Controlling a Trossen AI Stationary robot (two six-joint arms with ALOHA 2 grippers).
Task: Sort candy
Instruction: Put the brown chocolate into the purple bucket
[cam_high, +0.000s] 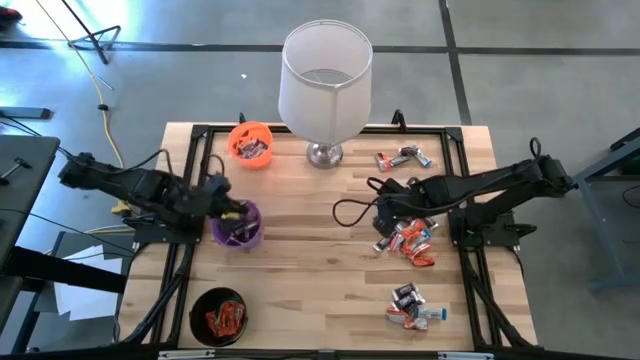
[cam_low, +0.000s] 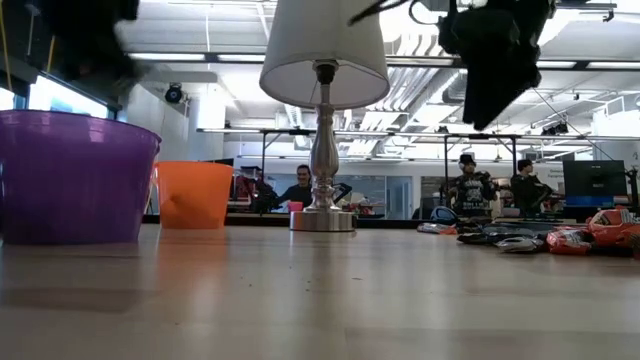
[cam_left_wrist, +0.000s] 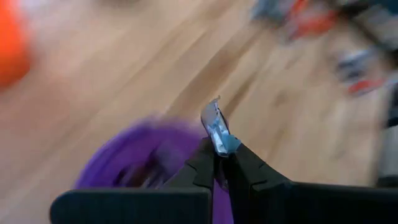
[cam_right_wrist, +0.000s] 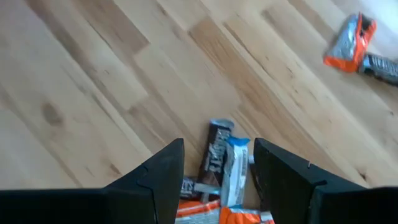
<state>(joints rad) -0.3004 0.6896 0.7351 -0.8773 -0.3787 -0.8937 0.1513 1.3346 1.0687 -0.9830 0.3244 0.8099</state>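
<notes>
the left gripper (cam_left_wrist: 219, 152) is clamped on a silver-blue candy (cam_left_wrist: 216, 127), its fingers pinched tight on the wrapper, and it hangs over the purple cup (cam_high: 238, 224) at the table's left side. the right gripper (cam_right_wrist: 217, 163) has its jaws spread wide with nothing between them, poised above the middle heap of candy (cam_high: 408, 240); a dark brown piece (cam_right_wrist: 214, 155) and a white-blue piece (cam_right_wrist: 235, 169) lie side by side right under the gap. more sweets sit in a small group (cam_high: 402, 158) near the lamp (cam_high: 325, 80) and another cluster (cam_high: 412, 305) toward the near edge on the right. the orange cup (cam_high: 251, 143) and the black cup (cam_high: 219, 314) already hold some pieces. the step in hand looks like a drop on the left and a pick on the right. next, the left needs to be centred over the purple rim before letting go, so the wrapper falls inside; the right must come straight down and close on just one piece, which is awkward since the two touch and could both be caught.
</notes>
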